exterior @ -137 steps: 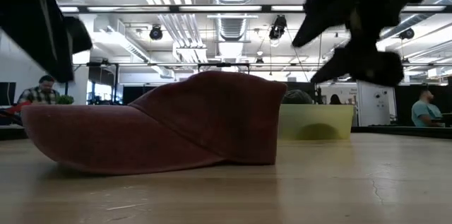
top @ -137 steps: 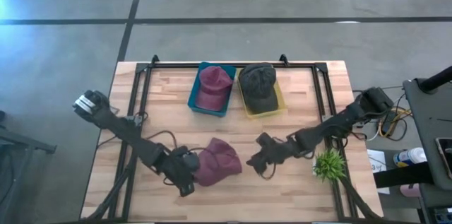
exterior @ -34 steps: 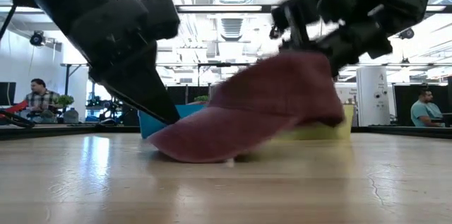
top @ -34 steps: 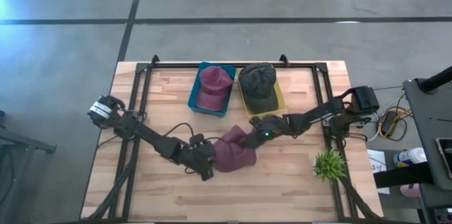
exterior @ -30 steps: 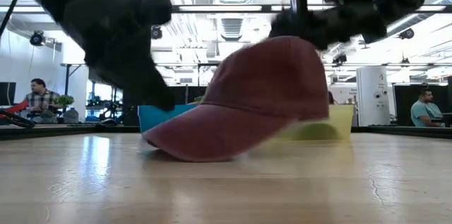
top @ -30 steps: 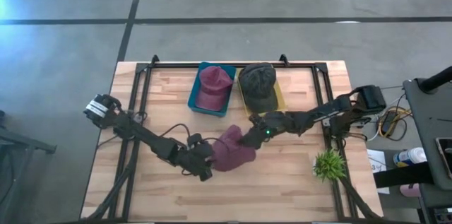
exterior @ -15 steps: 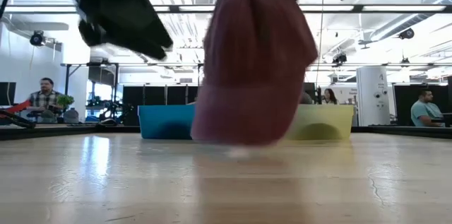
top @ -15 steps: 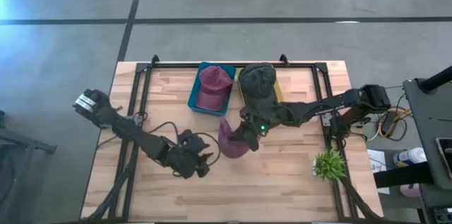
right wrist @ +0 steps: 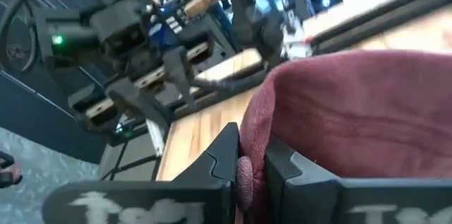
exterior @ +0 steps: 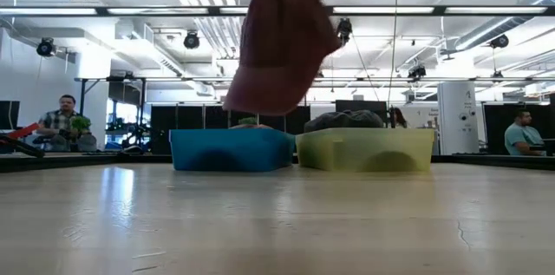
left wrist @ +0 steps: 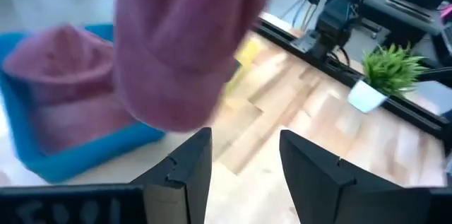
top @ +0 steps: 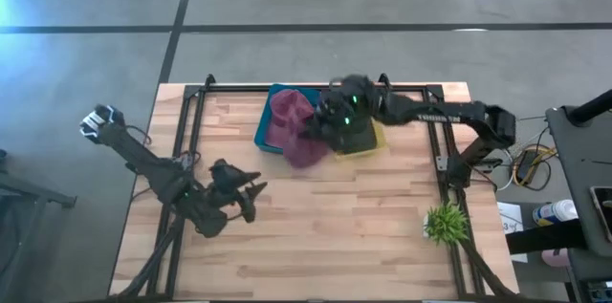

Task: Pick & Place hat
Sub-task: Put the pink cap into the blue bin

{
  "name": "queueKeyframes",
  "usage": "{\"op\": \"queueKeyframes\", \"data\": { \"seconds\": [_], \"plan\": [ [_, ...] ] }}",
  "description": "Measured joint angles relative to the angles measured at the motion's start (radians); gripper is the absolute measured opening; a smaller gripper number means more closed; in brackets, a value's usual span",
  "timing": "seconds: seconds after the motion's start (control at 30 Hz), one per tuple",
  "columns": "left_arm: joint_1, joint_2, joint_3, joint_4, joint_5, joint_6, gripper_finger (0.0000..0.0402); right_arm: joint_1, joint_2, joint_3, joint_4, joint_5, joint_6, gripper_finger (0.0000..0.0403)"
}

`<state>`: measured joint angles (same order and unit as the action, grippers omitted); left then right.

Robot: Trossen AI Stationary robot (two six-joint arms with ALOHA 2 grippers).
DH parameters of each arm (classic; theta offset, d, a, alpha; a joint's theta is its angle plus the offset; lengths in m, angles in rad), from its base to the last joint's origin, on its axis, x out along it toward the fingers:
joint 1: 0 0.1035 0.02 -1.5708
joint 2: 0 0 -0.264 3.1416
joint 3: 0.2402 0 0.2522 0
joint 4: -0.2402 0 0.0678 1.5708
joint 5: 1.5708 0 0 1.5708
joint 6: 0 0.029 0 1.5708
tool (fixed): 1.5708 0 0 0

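At the near right corner of the wooden table [top: 382, 236], as the overhead camera sees it, a small green plant [top: 445, 223] stands in its white pot, well apart from everything else. Nearer the left side, the left gripper [top: 251, 191] hangs over bare boards with its two fingers [left wrist: 189, 171] spread apart and nothing between them; its wrist camera looks across the table toward the bins. Farther in, the right gripper [top: 323, 128] reaches from the right side of the table to the back edge and is clamped on a maroon hat [top: 304, 147], the cloth pinched tight between its fingers [right wrist: 224, 155] in the right wrist view. The hat hangs clear of the table: in the low view the maroon hat [exterior: 282, 45] dangles above and in front of the blue bin [exterior: 230, 150], and from above it overlaps that bin's near right corner. The blue bin [top: 265, 129] already holds a second maroon hat [top: 284, 115], which lies just beside and partly under the hanging one. Touching the blue bin on its right is a yellow bin [top: 377, 140] with a dark grey hat [exterior: 345, 121] in it; from above the right arm covers most of this bin and its contents. A black frame [top: 196, 102] runs along the table's back and sides. Beyond the table, in the room behind, a person [exterior: 64, 120] sits at far left and another person [exterior: 523, 133] sits at far right.
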<state>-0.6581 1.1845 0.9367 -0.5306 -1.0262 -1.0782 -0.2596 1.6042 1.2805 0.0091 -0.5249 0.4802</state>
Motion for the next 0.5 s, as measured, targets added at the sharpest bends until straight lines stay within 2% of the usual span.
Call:
{"op": "queueKeyframes", "data": {
  "seconds": [0.2,0.4,0.5],
  "plan": [
    [0.046,-0.074,-0.001,-0.093,-0.091,0.056,0.0161,-0.129,0.178,0.196,-0.043,-0.178,-0.078,0.0021],
    [0.124,-0.143,-0.002,-0.150,-0.094,0.075,0.0161,-0.206,0.399,0.426,-0.227,-0.321,-0.192,0.0021],
    [0.154,-0.169,-0.002,-0.152,-0.094,0.126,0.0161,-0.227,0.491,0.538,-0.345,-0.346,-0.258,0.0021]
  ]
}}
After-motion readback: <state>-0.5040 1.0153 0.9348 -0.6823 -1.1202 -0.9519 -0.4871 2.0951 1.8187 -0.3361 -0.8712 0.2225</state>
